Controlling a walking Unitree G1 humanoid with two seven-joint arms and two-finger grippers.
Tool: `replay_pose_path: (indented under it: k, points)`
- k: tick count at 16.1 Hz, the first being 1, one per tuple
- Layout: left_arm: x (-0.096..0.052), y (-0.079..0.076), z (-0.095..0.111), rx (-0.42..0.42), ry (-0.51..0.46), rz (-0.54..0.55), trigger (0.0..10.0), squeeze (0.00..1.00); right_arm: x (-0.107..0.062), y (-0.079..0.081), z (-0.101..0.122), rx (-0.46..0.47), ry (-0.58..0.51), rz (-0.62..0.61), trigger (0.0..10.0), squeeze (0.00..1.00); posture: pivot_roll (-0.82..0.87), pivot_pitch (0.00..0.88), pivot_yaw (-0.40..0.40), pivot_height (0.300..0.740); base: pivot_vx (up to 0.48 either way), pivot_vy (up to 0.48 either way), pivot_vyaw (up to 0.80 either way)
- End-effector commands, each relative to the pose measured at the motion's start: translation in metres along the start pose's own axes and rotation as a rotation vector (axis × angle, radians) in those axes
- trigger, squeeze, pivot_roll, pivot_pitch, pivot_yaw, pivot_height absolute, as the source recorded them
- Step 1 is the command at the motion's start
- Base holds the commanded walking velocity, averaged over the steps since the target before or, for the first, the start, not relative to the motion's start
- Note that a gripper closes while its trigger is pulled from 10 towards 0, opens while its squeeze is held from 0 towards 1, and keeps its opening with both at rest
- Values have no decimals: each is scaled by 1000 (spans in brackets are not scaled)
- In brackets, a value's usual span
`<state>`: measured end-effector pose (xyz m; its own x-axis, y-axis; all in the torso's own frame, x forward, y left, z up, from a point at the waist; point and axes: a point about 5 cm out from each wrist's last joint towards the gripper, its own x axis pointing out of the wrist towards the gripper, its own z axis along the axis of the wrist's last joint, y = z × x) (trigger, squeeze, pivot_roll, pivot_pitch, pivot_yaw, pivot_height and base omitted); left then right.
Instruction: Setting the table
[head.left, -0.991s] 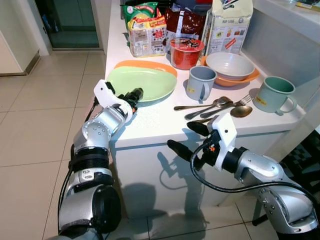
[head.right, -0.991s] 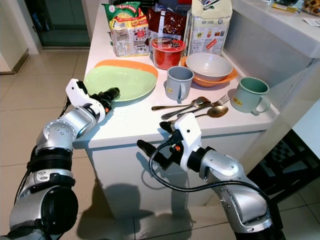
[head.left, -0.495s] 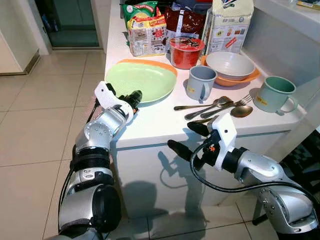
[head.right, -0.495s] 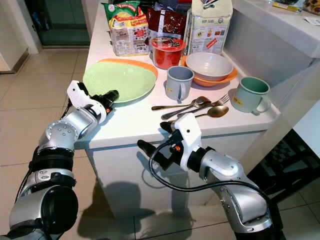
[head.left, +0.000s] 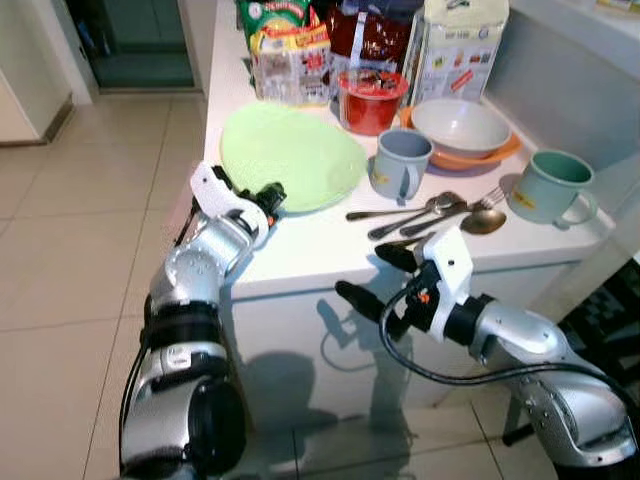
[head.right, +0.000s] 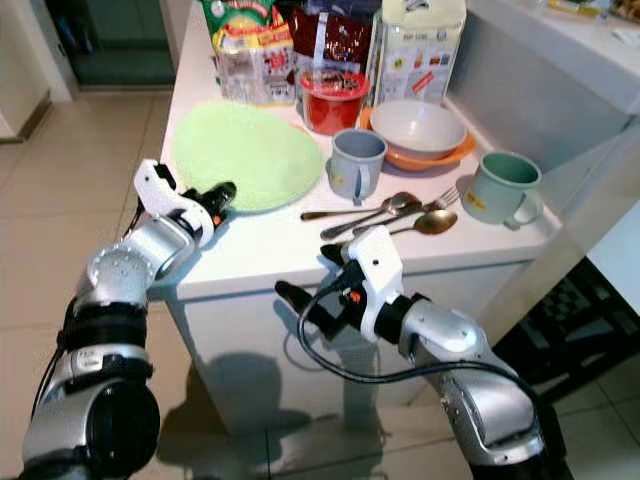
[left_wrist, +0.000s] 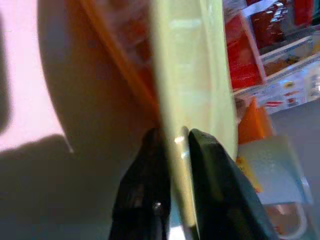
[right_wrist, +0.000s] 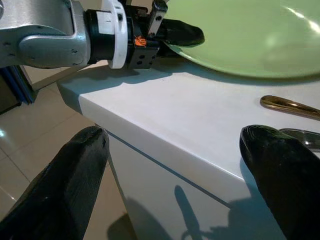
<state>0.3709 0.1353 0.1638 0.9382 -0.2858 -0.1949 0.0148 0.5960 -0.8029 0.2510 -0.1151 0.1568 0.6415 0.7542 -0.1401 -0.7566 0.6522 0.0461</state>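
Note:
A light green plate (head.left: 290, 145) is tilted up at the counter's left side, its far rim raised. My left gripper (head.left: 268, 195) is shut on the near rim; the left wrist view has both black fingers (left_wrist: 150, 165) clamping the green plate (left_wrist: 195, 75), with an orange plate (left_wrist: 117, 62) underneath. My right gripper (head.left: 365, 275) hangs open at the counter's front edge, holding nothing. Spoons and a fork (head.left: 430, 212) lie on the white counter (head.left: 310, 245) just beyond it.
A grey-blue mug (head.left: 400, 165), a green mug (head.left: 548, 188), a white bowl (head.left: 458, 128) on an orange dish, and a red cup (head.left: 368, 100) stand to the right. Food packages (head.left: 290, 50) line the back. Tiled floor (head.left: 80, 250) lies to the left.
The green plate's far rim has risen, the near rim held in my left gripper, tilting the plate until it hides the orange plate. The right arm has stayed put. The camera shifted slightly.

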Motion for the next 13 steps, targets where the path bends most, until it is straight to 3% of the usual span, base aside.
replay_pose_path:
  k: [1, 9, 12, 13]
  points:
    - [-4, -20, 10, 27, -38, -89, 0, 0, 1, -1, 3, -15, -4, -5, 10000, 0, -1, 0, -23, 740, 0, 0, 0]
    - [-31, -40, 23, 8, -130, -200, 0, 0, 5, -3, 5, -18, -15, -4, 10000, 0, 17, 0, -31, 740, 0, 0, 0]
    - [-43, -44, 43, -21, -250, -219, 0, 0, 7, -4, 8, -23, -37, -18, 10000, 0, 17, 0, -25, 740, 0, 0, 0]
    - [-51, -44, 54, 14, -316, -201, 0, 0, 7, -7, 13, -26, -72, -55, 10000, 0, 17, 0, -22, 740, 0, 0, 0]
